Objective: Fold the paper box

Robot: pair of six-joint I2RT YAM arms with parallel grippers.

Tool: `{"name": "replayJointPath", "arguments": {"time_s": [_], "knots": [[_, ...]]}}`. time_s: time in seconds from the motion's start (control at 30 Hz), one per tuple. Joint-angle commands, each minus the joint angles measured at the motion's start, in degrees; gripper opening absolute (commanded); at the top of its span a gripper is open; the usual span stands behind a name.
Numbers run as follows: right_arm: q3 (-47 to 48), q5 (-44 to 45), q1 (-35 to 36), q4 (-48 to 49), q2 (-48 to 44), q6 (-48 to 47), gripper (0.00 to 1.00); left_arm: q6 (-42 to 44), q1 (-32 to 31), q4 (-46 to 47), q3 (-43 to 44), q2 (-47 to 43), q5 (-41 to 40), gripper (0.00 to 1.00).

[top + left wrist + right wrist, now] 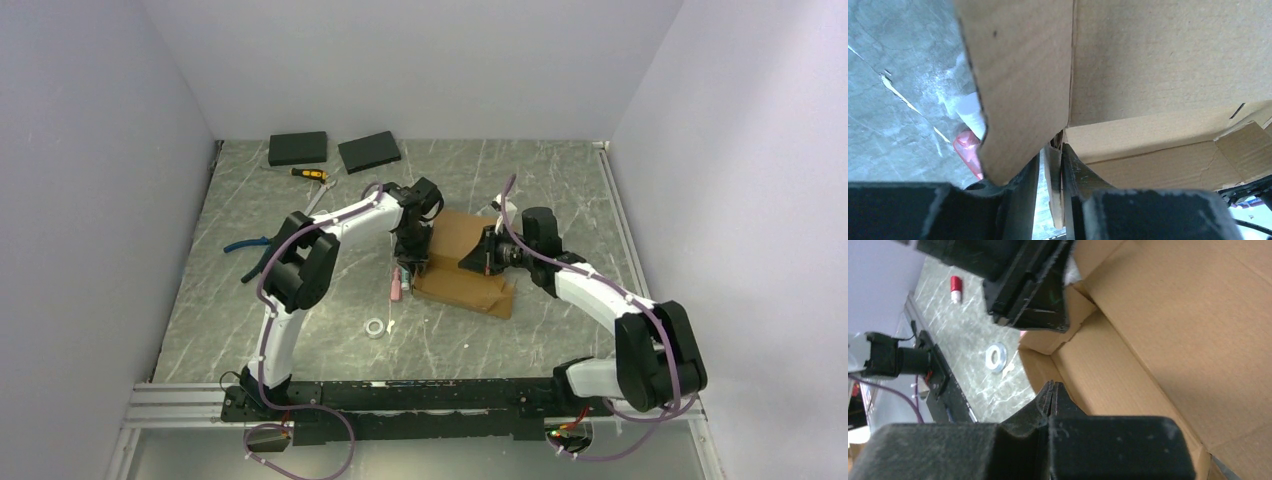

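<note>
The paper box (462,268) is brown corrugated cardboard, partly formed, in the middle of the table. My left gripper (413,256) is at its left side. In the left wrist view the left gripper (1052,152) has a thin cardboard wall (1054,190) between its narrow-set fingers; a raised flap (1018,85) hides the tips. My right gripper (480,258) is over the box's middle. In the right wrist view the right gripper (1050,387) is shut with tips touching, empty, well above the box's inner floor (1128,375).
Two black slabs (297,148) (369,151) lie at the back. A yellow-handled screwdriver (309,174) and blue pliers (245,246) are at the left. A pink object (397,285) lies beside the box. A tape ring (375,328) lies in front.
</note>
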Motion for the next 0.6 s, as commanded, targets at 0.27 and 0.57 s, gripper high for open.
{"name": "replayJointPath", "arguments": {"time_s": [0.27,0.57], "knots": [[2.4,5.6,0.1,4.2,1.4,4.8,0.00,-1.0,-0.9,-2.5,1.5,0.3,-3.3,0.12],[6.1,7.2,0.0,-1.6,-1.1,-3.3,0.00,-5.6,-3.5,2.2,-0.2,-1.2,-13.0,0.00]]}}
